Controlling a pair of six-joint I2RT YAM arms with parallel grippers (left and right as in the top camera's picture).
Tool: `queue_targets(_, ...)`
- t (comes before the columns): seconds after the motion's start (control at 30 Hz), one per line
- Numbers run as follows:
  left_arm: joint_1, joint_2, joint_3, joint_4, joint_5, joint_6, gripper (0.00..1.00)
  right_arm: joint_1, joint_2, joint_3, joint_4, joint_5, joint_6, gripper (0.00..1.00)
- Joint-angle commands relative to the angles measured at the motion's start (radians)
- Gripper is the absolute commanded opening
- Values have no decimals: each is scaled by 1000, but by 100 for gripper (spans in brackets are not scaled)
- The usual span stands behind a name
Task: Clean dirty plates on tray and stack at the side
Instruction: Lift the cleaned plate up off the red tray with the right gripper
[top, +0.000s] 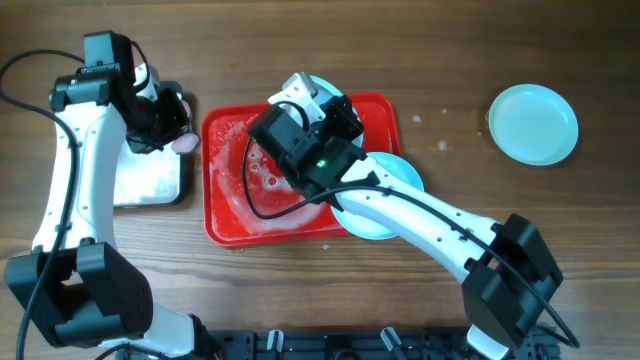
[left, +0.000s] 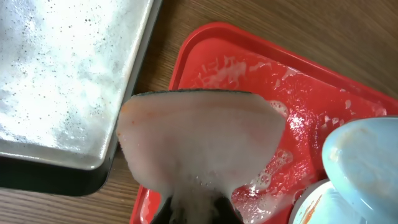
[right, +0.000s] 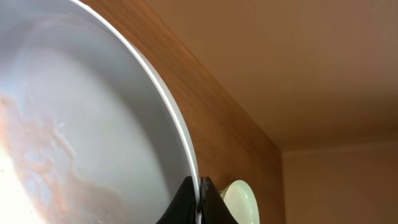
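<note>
The red tray (top: 225, 200) lies mid-table, wet with suds; it also shows in the left wrist view (left: 249, 56). My right gripper (top: 318, 102) is shut on the rim of a tilted, orange-smeared plate (right: 74, 124), jaws pinching its edge (right: 199, 200), above the tray's far side. A second plate (top: 390, 205) lies at the tray's near right corner, overhanging the rim. A third plate (top: 533, 123) sits on the table at far right. My left gripper (top: 172, 135) is shut on a pale pink sponge (left: 199, 140) by the tray's left edge.
A black-rimmed silver pan (top: 150, 180) with suds stands left of the tray, also in the left wrist view (left: 62, 74). Two plates (left: 364, 162) overlap at the right edge of the left wrist view, the lower one orange-smeared. Cables run along the left.
</note>
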Motion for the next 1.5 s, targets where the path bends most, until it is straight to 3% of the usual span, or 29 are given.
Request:
queue_targets(0.0,-3,3,-7,7,-5,-13,4,5,11,-8,21,7,3,4)
queue_targets(0.37,-3,3,-7,11,-5,-13,4,16,11,-8,92,101,-57,4)
queue_targets(0.5,-3,3,-7,11,-5,-13,4,16,11,-8,170,166,-159,4)
queue_targets(0.73,-3,3,-7,16,-5,-13,4,16,11,-8,174,166,-165,4)
queue_targets(0.87,-5,3,-7,19,-2,-13,4,21,11,-8,113,69,-56,4)
queue_targets(1.03,-35,3,-7,19,-2,-13,4,21,10,-8,127,189,-54,4)
queue_targets(1.17,-73,3,-7,24,-3,-12,4,21,11,-8,76,61,27,5)
queue_targets(1.27,-91,3,-7,37,-25,-13,4,22,10,-8,121,209,-28,4)
queue_targets(1.37,-91,3,-6,42,-24,-13,4,32,11,-8,68,67,48,4)
queue_targets(1.43,-93,3,-7,40,-20,-13,4,32,10,-8,110,196,23,4)
queue_targets(1.47,-98,3,-7,40,-21,-13,4,32,11,-8,76,46,67,4)
